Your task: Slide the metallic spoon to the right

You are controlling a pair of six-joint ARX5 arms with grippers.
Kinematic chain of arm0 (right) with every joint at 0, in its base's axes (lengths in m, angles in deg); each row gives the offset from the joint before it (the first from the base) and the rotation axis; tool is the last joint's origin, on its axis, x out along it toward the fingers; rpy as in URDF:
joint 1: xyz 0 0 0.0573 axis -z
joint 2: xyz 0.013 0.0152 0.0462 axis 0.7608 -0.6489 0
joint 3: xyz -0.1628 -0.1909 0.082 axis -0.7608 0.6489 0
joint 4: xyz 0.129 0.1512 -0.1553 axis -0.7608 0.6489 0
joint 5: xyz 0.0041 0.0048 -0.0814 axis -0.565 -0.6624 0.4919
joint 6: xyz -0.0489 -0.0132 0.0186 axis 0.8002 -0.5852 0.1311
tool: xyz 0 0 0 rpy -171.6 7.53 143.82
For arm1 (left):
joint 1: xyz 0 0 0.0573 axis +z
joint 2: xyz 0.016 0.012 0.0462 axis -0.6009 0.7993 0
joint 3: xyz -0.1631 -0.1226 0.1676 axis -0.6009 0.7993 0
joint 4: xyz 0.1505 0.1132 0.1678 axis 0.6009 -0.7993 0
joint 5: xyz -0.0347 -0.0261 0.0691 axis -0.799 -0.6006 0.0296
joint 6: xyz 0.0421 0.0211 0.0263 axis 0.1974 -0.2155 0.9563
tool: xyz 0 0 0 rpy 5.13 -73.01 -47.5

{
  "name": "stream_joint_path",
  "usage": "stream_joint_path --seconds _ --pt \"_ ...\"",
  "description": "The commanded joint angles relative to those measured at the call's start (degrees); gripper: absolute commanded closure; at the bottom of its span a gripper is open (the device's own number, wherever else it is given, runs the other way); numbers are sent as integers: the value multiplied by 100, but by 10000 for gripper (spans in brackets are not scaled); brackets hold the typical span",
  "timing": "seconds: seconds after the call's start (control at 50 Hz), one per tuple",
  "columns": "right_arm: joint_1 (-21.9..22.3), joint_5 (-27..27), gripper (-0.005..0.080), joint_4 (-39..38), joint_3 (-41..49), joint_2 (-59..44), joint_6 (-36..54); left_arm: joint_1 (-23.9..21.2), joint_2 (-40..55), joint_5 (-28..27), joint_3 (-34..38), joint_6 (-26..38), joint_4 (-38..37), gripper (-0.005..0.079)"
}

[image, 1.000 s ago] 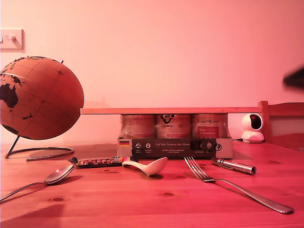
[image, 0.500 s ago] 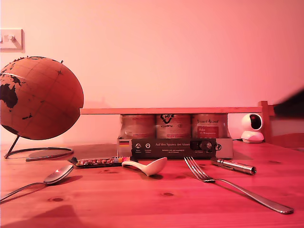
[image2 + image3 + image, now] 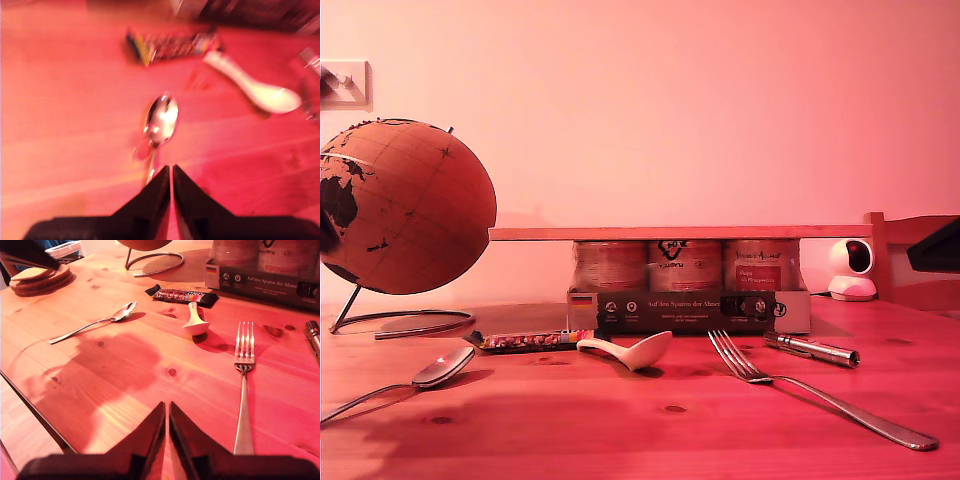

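The metallic spoon (image 3: 444,369) lies on the wooden table at the exterior view's left, with its handle running toward the near left edge. In the blurred first wrist view, my first gripper (image 3: 171,171) hangs shut and empty above the spoon's handle, and the shiny bowl (image 3: 161,120) lies just beyond its tips. My second gripper (image 3: 166,409) is shut and empty over bare table. From there the spoon (image 3: 111,319) is far off and the fork (image 3: 243,371) lies nearer. Only a dark arm part (image 3: 936,248) shows at the exterior view's right edge.
A white ceramic spoon (image 3: 628,350), a snack bar (image 3: 525,341), a fork (image 3: 810,388) and a metal pen-like tool (image 3: 812,349) lie across the table. Behind them stand a globe (image 3: 405,205), a pack of cans (image 3: 688,285) under a wooden slat, and a small white camera (image 3: 850,270). Coasters (image 3: 40,279) lie well away from the spoon's handle.
The dark arm part at the exterior view's right edge has come down. A shadow has spread over the table near the metallic spoon. The spoon has not moved.
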Motion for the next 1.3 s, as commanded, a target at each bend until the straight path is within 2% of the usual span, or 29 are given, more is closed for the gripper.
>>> stream_joint_path --seconds 0.0,0.22,0.5,0.56,0.68,0.72,0.82,1.02,1.28 --pt "-15 7 765 -63 -7 -37 13 -17 326 -2 -166 26 -116 766" --pt "-15 7 765 -66 -7 -35 13 -205 1513 321 -708 96 -369 766" --pt "-15 4 765 -63 -7 -35 11 -656 2518 802 -949 173 -428 766" --pt "-15 4 765 -68 -7 -35 11 -728 2586 800 -968 199 -437 743" --pt "-15 4 765 -94 -7 -35 11 -811 2588 800 -1038 240 -470 547" --pt "-15 2 765 -98 -7 -35 11 -841 2588 802 -1084 240 -525 514" --pt "-15 4 765 -98 -7 -35 11 -940 2588 820 -1132 243 -584 509" --pt "-15 4 765 -103 -7 -35 11 -1134 2601 1228 -1132 328 -581 506" --pt "-15 4 765 -120 -7 -35 11 -1158 2811 1414 -1132 328 -518 506"
